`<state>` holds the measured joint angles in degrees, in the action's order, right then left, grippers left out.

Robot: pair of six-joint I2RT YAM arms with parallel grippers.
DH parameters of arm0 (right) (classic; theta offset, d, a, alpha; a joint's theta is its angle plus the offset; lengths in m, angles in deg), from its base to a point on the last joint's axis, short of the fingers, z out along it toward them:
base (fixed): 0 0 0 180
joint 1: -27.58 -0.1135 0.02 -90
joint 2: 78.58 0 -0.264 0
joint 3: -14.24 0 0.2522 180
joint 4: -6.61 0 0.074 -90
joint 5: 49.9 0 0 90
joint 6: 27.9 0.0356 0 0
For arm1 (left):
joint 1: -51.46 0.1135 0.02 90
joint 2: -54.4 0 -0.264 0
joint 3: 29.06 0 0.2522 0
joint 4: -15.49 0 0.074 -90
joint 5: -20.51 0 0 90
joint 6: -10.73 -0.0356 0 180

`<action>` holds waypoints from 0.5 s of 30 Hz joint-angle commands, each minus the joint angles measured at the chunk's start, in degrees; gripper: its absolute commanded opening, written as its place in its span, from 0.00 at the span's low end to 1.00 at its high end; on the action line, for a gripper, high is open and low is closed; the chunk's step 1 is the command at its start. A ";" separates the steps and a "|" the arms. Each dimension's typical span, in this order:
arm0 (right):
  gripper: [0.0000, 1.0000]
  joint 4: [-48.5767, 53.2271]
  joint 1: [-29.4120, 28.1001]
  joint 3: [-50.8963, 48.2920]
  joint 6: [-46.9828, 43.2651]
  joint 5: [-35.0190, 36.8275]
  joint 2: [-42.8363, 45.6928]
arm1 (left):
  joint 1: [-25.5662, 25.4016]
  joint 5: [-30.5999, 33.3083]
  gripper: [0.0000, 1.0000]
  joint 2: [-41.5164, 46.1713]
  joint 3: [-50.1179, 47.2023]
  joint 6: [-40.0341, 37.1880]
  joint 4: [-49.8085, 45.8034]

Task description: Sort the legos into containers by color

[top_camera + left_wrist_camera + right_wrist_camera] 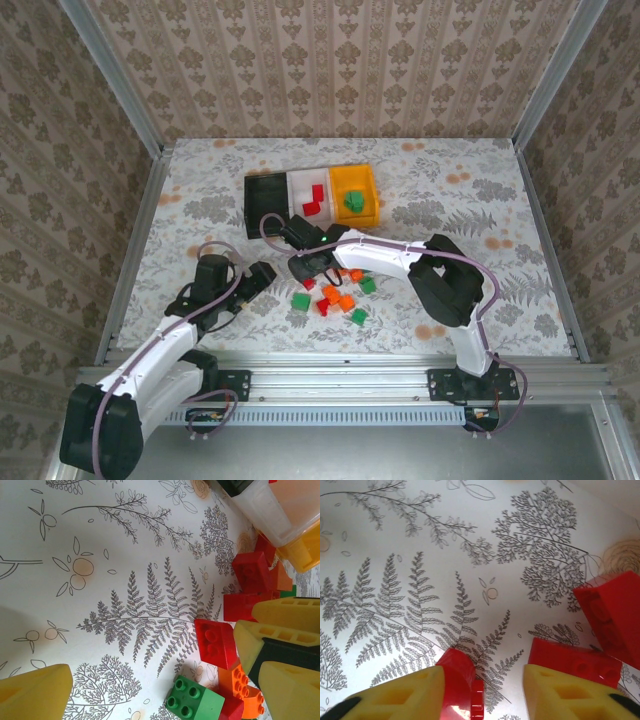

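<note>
The right fingers (555,692) are set narrowly apart and not closed on anything. The red brick (456,672) lies on the desk (420,540) against one pad, at 6 o'clock from the white bin (298,185). If the fingers are closed off-centre, it could be squeezed out, or the neighbouring red brick (570,660) could be caught. The left fingers (35,695) are held wide.

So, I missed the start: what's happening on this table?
Toy bricks are being sorted by color. The right gripper hangs low at the edge of the pile, jaws apart, with a red brick against one finger. The left gripper hovers open nearby. Red bricks lie in the white bin and a green one in the orange-yellow bin; red, orange and green ones remain on the table.
</note>
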<state>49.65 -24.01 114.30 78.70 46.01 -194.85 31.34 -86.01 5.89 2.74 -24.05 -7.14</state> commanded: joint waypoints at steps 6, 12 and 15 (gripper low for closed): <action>0.52 0.53 -0.83 -1.09 1.06 -3.73 -1.35 | 0.77 -0.92 0.97 0.87 0.85 -1.70 -1.42; 0.49 0.65 -0.89 -1.09 1.22 -2.77 -3.00 | 0.79 -1.02 0.97 1.13 0.70 -1.52 -1.80; 0.47 -0.09 -0.81 -1.62 1.35 -2.45 -3.67 | 0.98 -0.25 0.97 2.72 0.43 -1.27 -2.88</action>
<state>49.63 -24.60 113.69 79.01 43.50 -196.80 31.75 -86.18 6.74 2.72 -24.03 -8.14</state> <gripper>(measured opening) 0.470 0.973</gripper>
